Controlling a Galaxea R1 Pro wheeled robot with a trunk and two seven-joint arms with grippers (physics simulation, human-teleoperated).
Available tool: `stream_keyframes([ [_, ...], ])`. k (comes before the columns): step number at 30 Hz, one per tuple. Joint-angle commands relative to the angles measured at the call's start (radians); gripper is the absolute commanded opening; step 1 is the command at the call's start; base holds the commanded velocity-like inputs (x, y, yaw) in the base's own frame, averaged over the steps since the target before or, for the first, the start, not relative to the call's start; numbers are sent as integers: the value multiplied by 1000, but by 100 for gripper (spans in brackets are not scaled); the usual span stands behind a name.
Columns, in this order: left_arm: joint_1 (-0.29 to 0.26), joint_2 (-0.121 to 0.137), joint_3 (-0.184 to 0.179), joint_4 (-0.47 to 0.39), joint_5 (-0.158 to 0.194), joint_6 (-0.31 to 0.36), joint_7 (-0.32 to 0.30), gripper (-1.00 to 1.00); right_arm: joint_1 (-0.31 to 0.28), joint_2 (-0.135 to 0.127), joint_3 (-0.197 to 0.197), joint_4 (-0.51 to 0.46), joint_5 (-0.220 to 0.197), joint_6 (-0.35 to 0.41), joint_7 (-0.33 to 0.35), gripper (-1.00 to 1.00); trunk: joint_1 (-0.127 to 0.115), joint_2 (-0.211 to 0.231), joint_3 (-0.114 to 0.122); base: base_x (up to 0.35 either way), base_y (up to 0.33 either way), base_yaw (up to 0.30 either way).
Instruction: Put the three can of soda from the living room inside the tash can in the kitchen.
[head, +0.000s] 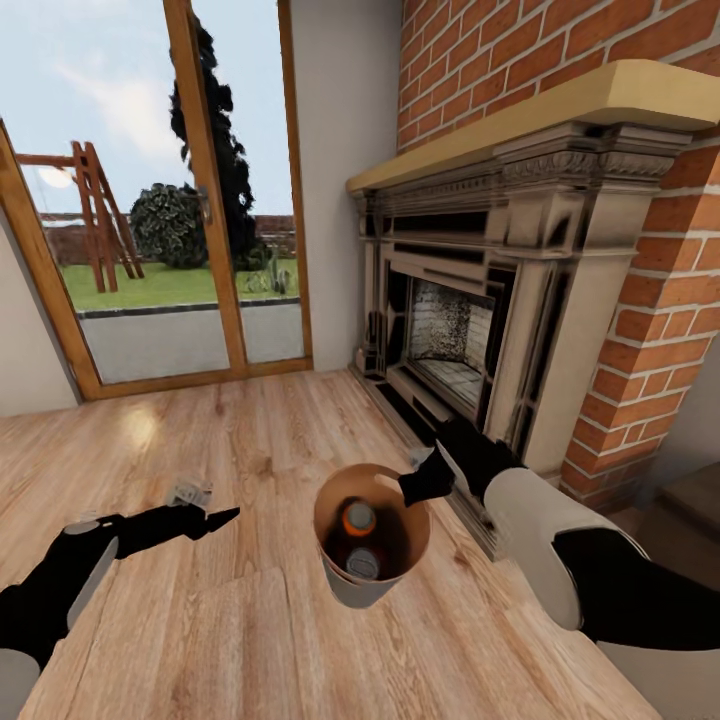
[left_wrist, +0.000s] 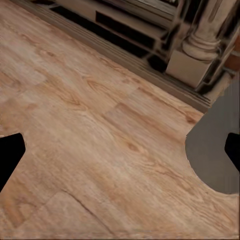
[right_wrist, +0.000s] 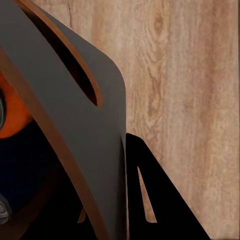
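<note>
The tash can (head: 345, 590), grey outside and brown inside, is held above the living room's wood floor in front of the fireplace. Two of the cans of soda stand inside it: an orange one (head: 358, 517) and a darker one (head: 362, 563) with a silvery top. My right gripper (head: 422, 486) is shut on the bin's far rim. In the right wrist view one black finger (right_wrist: 155, 200) lies against the grey wall (right_wrist: 90, 130), and the orange can (right_wrist: 10, 110) shows inside. My left gripper (head: 212, 520) hangs open over bare floor left of the bin, whose wall (left_wrist: 210, 150) shows in the left wrist view.
An ornate beige-and-black fireplace (head: 470, 320) set in a red-brick chimney (head: 640, 330) stands just behind the bin. Wood-framed glass doors (head: 200, 200) close the far left. A small silvery-grey part sits on my left gripper's mount.
</note>
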Motion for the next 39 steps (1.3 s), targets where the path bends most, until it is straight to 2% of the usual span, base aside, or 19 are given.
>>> stream_keyframes([
  [1, 34, -1, 7, 20, 0, -56, 2, 100, 0, -17, -7, 5, -23, 5, 6, -100, 4, -7, -3, 0, 0, 0],
  [5, 49, -1, 13, 66, 1, -95, 4, 100, 1, -27, -8, 30, -21, 5, 4, -100, 19, -34, -15, 0, 0, 0],
  [13, 56, -2, 15, 99, 1, -134, 10, 100, 1, -37, -7, 83, -20, 5, 3, -100, 22, -36, -46, 0, 0, 0],
  [17, 56, -2, 16, 108, 0, -140, 13, 100, 5, -39, -7, 86, -20, 5, 2, -100, 24, -37, -62, 0, 0, 0],
  [25, 56, -2, 15, 118, -1, -145, 17, 100, 28, -59, -7, 84, -17, 5, 2, -100, 28, -39, -93, 0, 0, 0],
  [34, 56, -2, 15, 135, -1, -146, 18, 100, 31, -61, -6, 84, -17, 5, 2, -100, 32, -41, -128, 0, 0, 0],
  [39, 56, -2, 14, 142, -3, -155, 18, 100, 36, -61, -7, 83, -17, 5, 1, -100, 32, -41, -128, 0, 0, 0],
])
